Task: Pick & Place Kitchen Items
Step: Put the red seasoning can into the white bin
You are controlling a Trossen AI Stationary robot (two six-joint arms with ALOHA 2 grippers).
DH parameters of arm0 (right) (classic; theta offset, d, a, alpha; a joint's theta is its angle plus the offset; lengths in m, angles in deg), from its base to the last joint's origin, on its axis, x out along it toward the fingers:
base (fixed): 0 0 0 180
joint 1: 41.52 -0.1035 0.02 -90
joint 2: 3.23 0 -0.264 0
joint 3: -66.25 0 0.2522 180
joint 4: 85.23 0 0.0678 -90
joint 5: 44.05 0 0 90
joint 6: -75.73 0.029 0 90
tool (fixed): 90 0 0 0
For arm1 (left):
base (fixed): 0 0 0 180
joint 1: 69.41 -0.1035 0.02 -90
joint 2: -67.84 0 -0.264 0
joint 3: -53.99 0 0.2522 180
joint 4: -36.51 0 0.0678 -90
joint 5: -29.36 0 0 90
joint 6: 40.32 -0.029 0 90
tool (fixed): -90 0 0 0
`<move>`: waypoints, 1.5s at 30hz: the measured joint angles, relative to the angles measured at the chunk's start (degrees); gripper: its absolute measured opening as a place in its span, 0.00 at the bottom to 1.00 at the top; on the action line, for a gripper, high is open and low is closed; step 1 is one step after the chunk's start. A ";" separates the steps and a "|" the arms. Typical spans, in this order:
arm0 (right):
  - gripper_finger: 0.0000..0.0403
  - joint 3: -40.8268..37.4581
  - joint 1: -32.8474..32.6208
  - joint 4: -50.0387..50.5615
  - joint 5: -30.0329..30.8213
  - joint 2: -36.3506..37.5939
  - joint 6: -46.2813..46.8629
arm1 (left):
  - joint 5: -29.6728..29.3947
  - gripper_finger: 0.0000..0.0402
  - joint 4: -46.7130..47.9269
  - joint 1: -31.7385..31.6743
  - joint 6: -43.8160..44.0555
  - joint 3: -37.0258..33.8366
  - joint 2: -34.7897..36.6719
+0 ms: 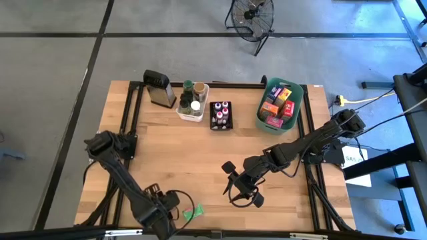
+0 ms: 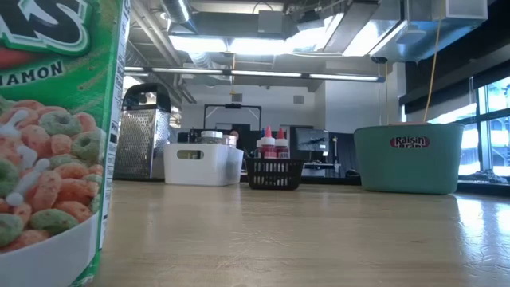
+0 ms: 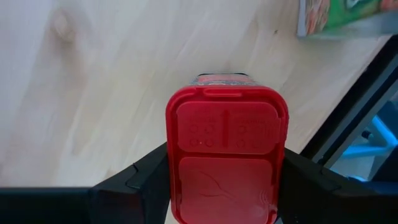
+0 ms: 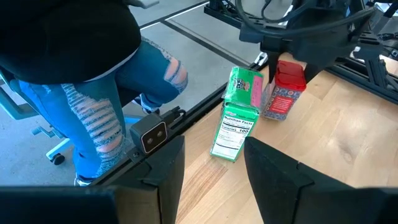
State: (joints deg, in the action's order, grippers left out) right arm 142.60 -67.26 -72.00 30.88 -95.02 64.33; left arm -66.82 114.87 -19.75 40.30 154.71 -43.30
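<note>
Red-lidded spice jar (image 3: 226,152) stands upright near the bench's front edge, and we see the left gripper (image 3: 225,180) pinching it between both fingers. Just beside it stands a green cereal box (image 4: 238,113), upright. Our right gripper (image 4: 212,167) hovers spread over mid-bench, empty. Wooden bench (image 1: 187,153); a seated person's torn jeans (image 4: 99,99) show beyond its front edge.

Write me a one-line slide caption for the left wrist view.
Left gripper clamped on a red-lidded spice container above the wooden table, a green cereal box standing near the table's edge.
</note>
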 joint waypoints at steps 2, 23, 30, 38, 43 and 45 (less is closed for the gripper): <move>0.42 0.00 0.00 0.00 0.00 0.00 0.00 | -0.46 0.54 0.07 -0.27 -0.18 0.00 0.64; 0.42 0.02 -6.08 -5.71 -0.14 0.00 0.00 | -9.93 0.55 15.62 -14.53 -18.07 0.09 14.24; 0.42 0.02 -7.70 -6.36 -0.13 -0.02 -0.01 | -14.33 0.54 19.34 -26.29 -33.24 0.09 17.89; 0.41 0.02 -10.11 -6.28 -0.09 -0.01 -0.02 | -15.38 0.54 19.31 -42.50 -54.05 0.09 21.96; 0.41 0.02 -11.06 -6.25 -0.06 -0.02 -2.22 | -15.11 0.54 17.20 -51.86 -68.26 0.09 22.78; 0.41 0.02 -11.08 -6.23 0.04 -0.02 -4.13 | -13.54 0.54 15.22 -55.28 -73.75 -0.12 22.85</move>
State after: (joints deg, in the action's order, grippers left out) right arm 142.62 -78.34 -78.24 30.93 -95.04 60.20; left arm -80.35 130.09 -75.03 -33.45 154.59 -20.45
